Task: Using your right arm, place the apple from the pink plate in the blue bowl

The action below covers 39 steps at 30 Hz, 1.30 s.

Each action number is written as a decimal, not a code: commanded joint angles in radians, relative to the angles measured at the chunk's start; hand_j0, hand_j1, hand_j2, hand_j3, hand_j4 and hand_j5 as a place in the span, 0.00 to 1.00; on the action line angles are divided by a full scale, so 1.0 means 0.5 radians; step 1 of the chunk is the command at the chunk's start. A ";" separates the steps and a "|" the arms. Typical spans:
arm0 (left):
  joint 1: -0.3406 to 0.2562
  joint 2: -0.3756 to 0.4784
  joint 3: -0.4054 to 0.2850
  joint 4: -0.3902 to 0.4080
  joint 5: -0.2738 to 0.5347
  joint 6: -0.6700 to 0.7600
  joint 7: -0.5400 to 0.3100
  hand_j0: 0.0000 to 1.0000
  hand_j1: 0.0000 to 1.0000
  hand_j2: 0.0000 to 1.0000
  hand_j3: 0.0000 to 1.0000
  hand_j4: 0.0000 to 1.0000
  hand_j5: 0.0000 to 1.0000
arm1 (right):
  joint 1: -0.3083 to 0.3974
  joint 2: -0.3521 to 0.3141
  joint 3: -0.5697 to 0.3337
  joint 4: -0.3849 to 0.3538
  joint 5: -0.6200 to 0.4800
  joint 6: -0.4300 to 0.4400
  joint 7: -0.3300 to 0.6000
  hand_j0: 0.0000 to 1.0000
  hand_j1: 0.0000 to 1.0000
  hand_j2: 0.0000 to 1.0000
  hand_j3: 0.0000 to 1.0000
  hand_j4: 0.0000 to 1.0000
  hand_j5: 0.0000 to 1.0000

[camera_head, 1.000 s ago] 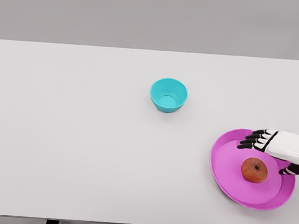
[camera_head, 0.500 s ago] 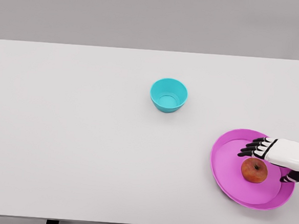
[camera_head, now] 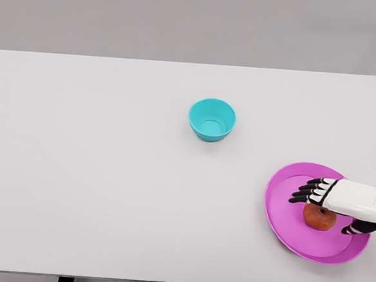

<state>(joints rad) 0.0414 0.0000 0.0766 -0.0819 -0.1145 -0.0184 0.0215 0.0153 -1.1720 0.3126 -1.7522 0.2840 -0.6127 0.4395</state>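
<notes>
A round red-orange apple (camera_head: 319, 218) is lying near the middle of the shallow glossy pink plate (camera_head: 280, 212), which is sitting at the near right corner of the wide white table (camera_head: 108, 174). The right hand (camera_head: 331, 201), white-shelled with dark jointed fingers (camera_head: 304, 192), is being held directly over the fruit, its palm covering the apple's top half so that only the lower part is being shown. The fingers are extended leftward and only slightly bent, lying side by side past the apple's far edge, while the thumb (camera_head: 357, 228) is seen below the palm on the right; nothing is being gripped yet, as far as can be judged. Whether the palm is already touching the apple's crown cannot be told from this view.

The step in hand is judged to be the closing of the grasp. For it to be done well, the fingers should be curled down around the left flank of the apple while the thumb is being brought in against the opposite side, so that the fruit is being squeezed across its widest part rather than pushed along the plate. The small turquoise-blue plastic bowl (camera_head: 212, 119) is standing well apart, up and to the left.
</notes>
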 commanded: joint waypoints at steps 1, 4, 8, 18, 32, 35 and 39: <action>0.000 0.000 0.000 -0.002 -0.001 0.000 0.000 1.00 1.00 1.00 1.00 1.00 1.00 | 0.000 0.015 0.004 0.001 -0.010 0.004 0.002 1.00 1.00 1.00 1.00 1.00 1.00; 0.000 0.000 0.000 0.001 -0.001 0.000 0.000 1.00 1.00 1.00 1.00 1.00 1.00 | -0.003 0.019 0.016 0.010 -0.010 0.004 0.002 1.00 1.00 1.00 1.00 1.00 1.00; 0.000 0.000 0.000 0.001 0.002 0.000 0.000 1.00 1.00 1.00 1.00 1.00 1.00 | -0.003 0.022 0.028 0.013 -0.006 0.004 0.002 0.95 0.95 0.95 0.95 0.95 0.95; 0.000 0.000 0.000 0.001 -0.001 0.000 0.000 1.00 1.00 1.00 1.00 1.00 1.00 | -0.003 0.019 0.050 0.022 0.000 0.004 0.060 0.51 0.51 0.51 0.51 0.51 0.51; 0.000 0.000 0.000 -0.002 -0.001 0.000 0.000 1.00 1.00 1.00 1.00 1.00 1.00 | -0.049 0.022 -0.119 0.028 -0.016 0.004 0.060 0.41 0.41 0.41 0.41 0.41 0.41; 0.000 0.000 0.000 0.001 -0.001 0.000 0.000 1.00 1.00 1.00 1.00 1.00 1.00 | -0.049 0.046 -0.214 0.031 -0.016 0.004 0.063 0.41 0.41 0.41 0.41 0.41 0.41; 0.000 0.000 0.000 0.001 -0.001 0.000 0.000 1.00 1.00 1.00 1.00 1.00 1.00 | -0.052 0.110 -0.282 0.038 -0.003 0.004 0.075 0.41 0.41 0.41 0.41 0.41 0.41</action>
<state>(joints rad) 0.0414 0.0000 0.0766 -0.0818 -0.1148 -0.0184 0.0216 -0.0138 -1.1310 0.1909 -1.7335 0.2851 -0.6128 0.4749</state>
